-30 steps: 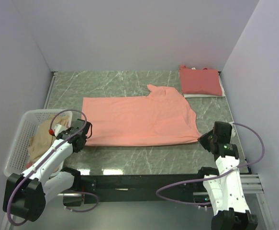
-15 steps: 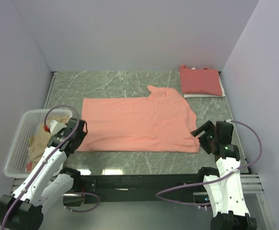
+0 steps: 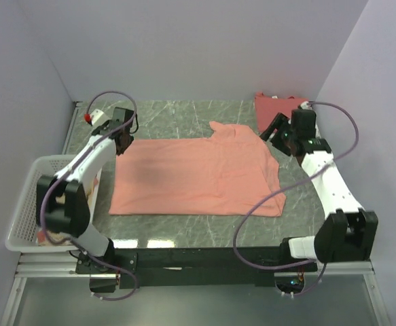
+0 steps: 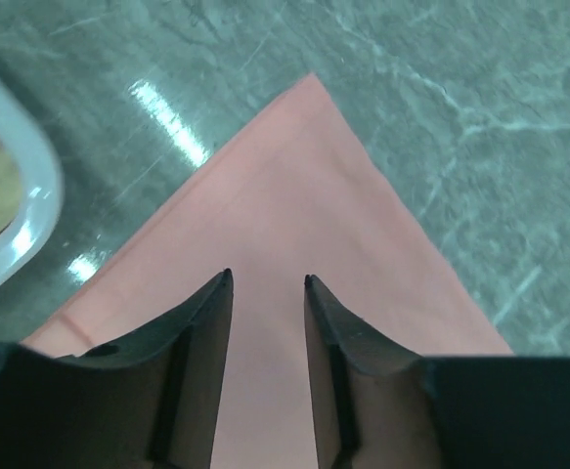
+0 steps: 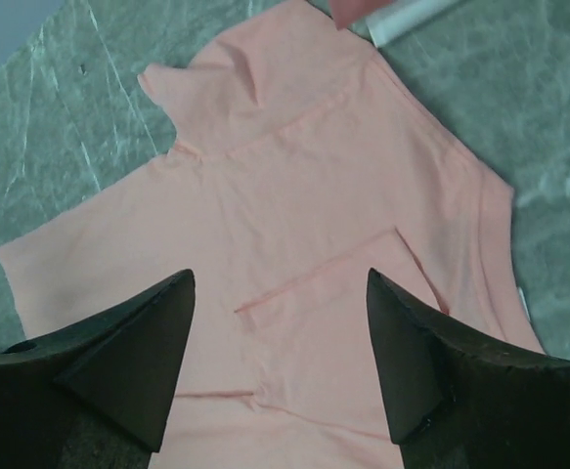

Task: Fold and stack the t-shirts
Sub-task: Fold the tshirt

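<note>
2 arms stretched to the far edge of a spread t-shirt — both grippers empty.
The salmon-orange t-shirt [image 3: 198, 176] lies flat in the middle of the green marble table [image 3: 184, 115]. The left arm reaches up the left side of the frame, with the left gripper [image 3: 121, 139] pointed down over the shirt's upper-left corner. Its fingers [image 4: 201, 322] are parted by a narrow gap with nothing between them. The right arm bends up the right side, and the right gripper [image 3: 269, 132] hangs above the shirt's upper-right part near the sleeve, jaws spread wide, holding nothing. The folded coral-red t-shirt [image 3: 269, 103] sits in the upper right corner, partly behind that arm — the white lattice basket [image 3: 21, 204] stands at lower left.
</note>
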You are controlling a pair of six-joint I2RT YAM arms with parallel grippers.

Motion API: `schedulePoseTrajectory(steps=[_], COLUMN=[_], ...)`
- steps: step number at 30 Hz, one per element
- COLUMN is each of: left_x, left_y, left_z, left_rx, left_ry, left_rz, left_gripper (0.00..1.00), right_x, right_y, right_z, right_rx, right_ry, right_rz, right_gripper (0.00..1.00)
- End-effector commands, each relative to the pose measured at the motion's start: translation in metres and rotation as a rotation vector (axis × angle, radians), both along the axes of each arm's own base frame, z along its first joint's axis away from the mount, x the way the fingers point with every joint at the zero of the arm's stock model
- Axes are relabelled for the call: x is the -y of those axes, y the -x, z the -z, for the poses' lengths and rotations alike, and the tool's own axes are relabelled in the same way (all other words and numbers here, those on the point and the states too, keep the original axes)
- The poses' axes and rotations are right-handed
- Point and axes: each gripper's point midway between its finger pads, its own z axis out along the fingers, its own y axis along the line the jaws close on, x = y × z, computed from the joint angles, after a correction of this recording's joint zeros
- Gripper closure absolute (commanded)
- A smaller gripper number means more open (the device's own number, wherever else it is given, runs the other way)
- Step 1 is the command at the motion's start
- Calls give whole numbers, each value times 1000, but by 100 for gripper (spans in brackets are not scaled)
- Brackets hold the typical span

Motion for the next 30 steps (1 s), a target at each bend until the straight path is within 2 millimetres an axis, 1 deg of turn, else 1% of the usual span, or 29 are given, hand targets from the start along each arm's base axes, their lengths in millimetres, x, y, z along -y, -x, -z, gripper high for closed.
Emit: schedulePoseTrajectory(steps=[1, 2, 3, 4, 5, 6, 7, 8, 9, 10, 11, 12, 13, 14, 15, 16, 17, 19, 20, 22, 23, 30], left_x=[-16, -17, -17, -20, -21, -23, -23, -27, -29, -30, -35, -36, -38, -38, -39, -40, -41, -43, -41, -43, -45, -47], left_y=[-39, -48, -55, -68, -75, -84, -89, -93, -96, -103, -105, -108, -113, -114, -116, -119, -121, -127, -128, -129, -129, -129], left_z=[-18, -2, 3, -5, 14, 10, 14, 33, 37, 37, 51, 54, 56, 69, 73, 74, 83, 90, 97, 101, 107, 116], left_rx=[27, -14, -26, -9, -54, -52, -65, -110, -122, -116, -142, -148, -145, -173, -182, -180, -195, -186, -196, -201, -212, -225], left_ry=[-40, -44, -33, -32, -41, -47, -51, -61, -56, -51, -48, -43, -30, -33, -30, -27, -25, -9, 10, 26, 31, 33], left_rz=[-7, -9, -5, -13, -17, -23, -28, -38, -41, -42, -51, -49, -53, -51, -53, -57, -59, -52, -44, -51, -54, -69], left_gripper=[60, 61, 63, 63, 63, 64, 64, 64, 64, 64, 64, 64, 64, 65, 64, 64, 64, 63, 62, 62, 62, 63], right_x=[-3, -4, -6, -8, -10, -12, -13, -15, -17, -18, -22, -22, -23, -24, -25, -25, -27, -30, -32, -35, -35, -40], right_y=[-38, -44, -50, -58, -63, -73, -77, -81, -86, -91, -94, -98, -102, -103, -106, -108, -111, -114, -115, -114, -116, -118], right_z=[-22, -21, -11, -15, -12, -8, -4, -1, 10, 9, 10, 17, 18, 20, 26, 26, 27, 30, 30, 35, 36, 57], right_rx=[81, 80, 54, 68, 64, 56, 46, 40, 15, 20, 22, 12, 12, 9, 0, 2, 7, 10, 16, 13, 15, -17], right_ry=[73, 79, 87, 97, 100, 106, 106, 109, 114, 113, 111, 115, 117, 118, 117, 114, 109, 98, 96, 95, 93, 90], right_rz=[-33, -39, -48, -56, -61, -77, -85, -93, -105, -109, -120, -123, -125, -127, -130, -132, -139, -146, -150, -159, -160, -175], right_gripper=[23, 23, 23, 24, 24, 25, 25, 26, 26, 27, 27, 27, 27, 27, 27, 27, 27, 27, 27, 27, 27, 28])
